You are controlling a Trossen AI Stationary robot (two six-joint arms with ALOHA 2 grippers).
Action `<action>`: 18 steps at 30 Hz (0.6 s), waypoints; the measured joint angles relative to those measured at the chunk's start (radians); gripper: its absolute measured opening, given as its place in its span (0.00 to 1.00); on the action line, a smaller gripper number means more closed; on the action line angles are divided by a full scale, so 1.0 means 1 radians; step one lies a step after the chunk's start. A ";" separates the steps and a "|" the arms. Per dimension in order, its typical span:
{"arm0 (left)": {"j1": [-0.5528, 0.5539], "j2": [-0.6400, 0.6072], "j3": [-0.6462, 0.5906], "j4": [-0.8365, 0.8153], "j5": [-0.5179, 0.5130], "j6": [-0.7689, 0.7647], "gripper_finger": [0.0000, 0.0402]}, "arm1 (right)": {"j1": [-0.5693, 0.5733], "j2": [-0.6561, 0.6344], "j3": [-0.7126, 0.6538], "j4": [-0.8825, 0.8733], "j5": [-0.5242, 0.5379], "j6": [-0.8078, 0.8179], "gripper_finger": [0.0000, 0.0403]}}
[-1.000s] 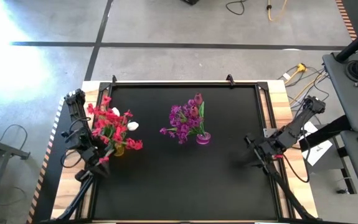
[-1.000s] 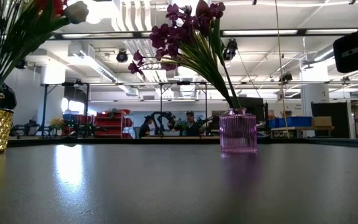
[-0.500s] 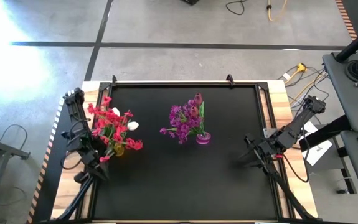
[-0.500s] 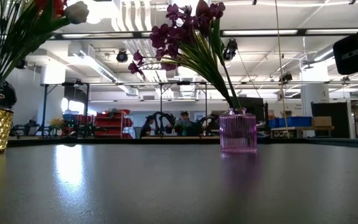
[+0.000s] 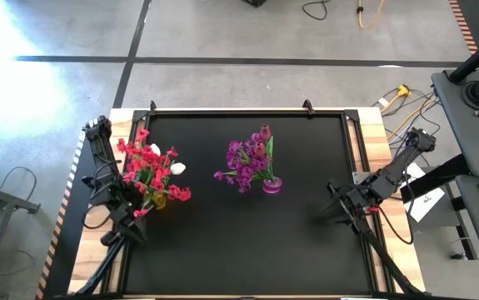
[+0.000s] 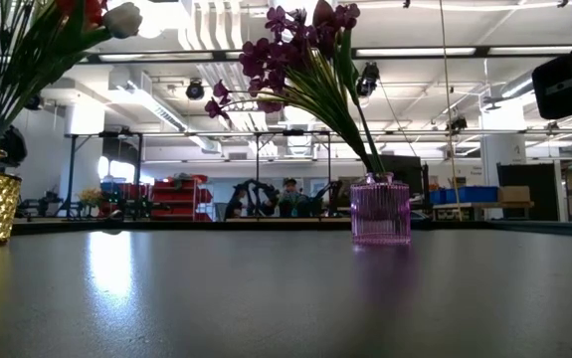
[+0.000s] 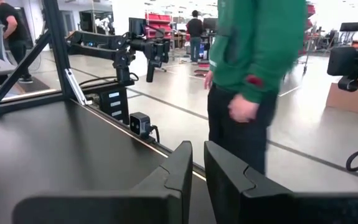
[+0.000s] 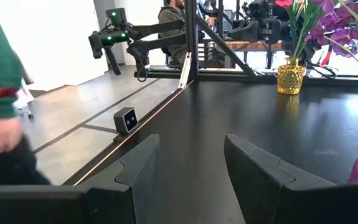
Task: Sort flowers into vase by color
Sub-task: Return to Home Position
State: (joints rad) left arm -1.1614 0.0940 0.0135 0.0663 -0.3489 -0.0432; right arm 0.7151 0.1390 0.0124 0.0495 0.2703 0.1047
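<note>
The left pincer (image 5: 129, 229), fingers nearly together and holding nothing, sits at the lower left of the tabletop (image 5: 222, 250), beside the gold vase (image 5: 159, 200) of red flowers (image 5: 143, 167). The right pincer (image 5: 332, 210), moderately wide and empty, waits at right. The purple flowers (image 5: 246, 160) stand in the pink vase (image 5: 271, 185) at centre. Sorting appears complete; nothing obstructs. A person (image 7: 253, 74) stands beyond the table.

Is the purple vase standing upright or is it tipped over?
Upright. In the low view the purple vase sits flat on the black table, its sides vertical, and the purple flowers rise out of its mouth.
</note>
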 joint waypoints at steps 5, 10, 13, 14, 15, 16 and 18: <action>0.000 0.011 0.000 0.002 0.000 0.000 0.07 | 0.000 0.000 0.000 0.000 0.000 0.000 0.43; 0.000 0.018 0.000 0.003 0.000 0.000 0.07 | 0.000 0.000 0.000 0.000 0.000 0.000 0.43; 0.000 0.020 0.000 0.003 0.000 0.000 0.07 | 0.000 0.000 0.000 0.000 0.000 0.000 0.43; 0.000 0.020 0.000 0.003 0.000 0.000 0.07 | 0.000 0.000 0.000 0.000 0.000 0.000 0.43; 0.000 0.020 0.000 0.003 0.000 0.000 0.07 | 0.000 0.000 0.000 0.000 0.000 0.000 0.43; 0.000 0.020 0.000 0.003 0.000 0.000 0.07 | 0.000 0.000 0.000 0.000 0.000 0.000 0.43; 0.000 0.020 0.001 0.003 0.000 0.000 0.07 | 0.000 0.000 0.000 0.000 0.000 0.000 0.43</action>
State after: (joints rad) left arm -1.1614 0.1143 0.0143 0.0692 -0.3489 -0.0429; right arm 0.7151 0.1390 0.0120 0.0498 0.2703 0.1044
